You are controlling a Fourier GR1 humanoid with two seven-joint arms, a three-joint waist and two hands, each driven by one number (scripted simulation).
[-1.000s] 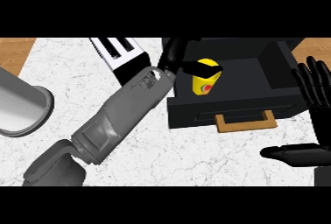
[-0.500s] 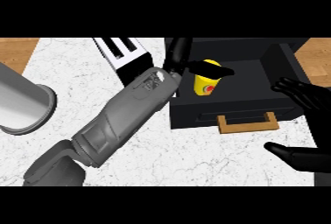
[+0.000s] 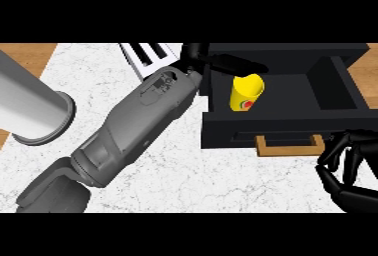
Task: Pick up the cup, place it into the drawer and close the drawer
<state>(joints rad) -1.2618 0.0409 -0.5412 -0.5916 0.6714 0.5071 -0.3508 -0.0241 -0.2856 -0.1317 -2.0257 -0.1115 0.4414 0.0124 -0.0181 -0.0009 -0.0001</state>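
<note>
Left hand fingers stretched out straight over the top of the yellow cup, not curled round it; whether the tips touch the cup rim can't be told. Cup sits just below those fingers, upright or slightly tilted, inside the open black drawer, at its left part, red and green mark on its lower side. Drawer is pulled out, front panel below the cup, wooden handle on the front, just left of the right hand's fingertips. Right hand at the lower right, fingers bent in a loose claw and holding nothing, near the handle but contact can't be told. Grey left forearm runs diagonally from lower left up to the left hand. White slotted toaster just left of the left hand's wrist. Grey cylinder well apart at the far left on the white marble counter.
</note>
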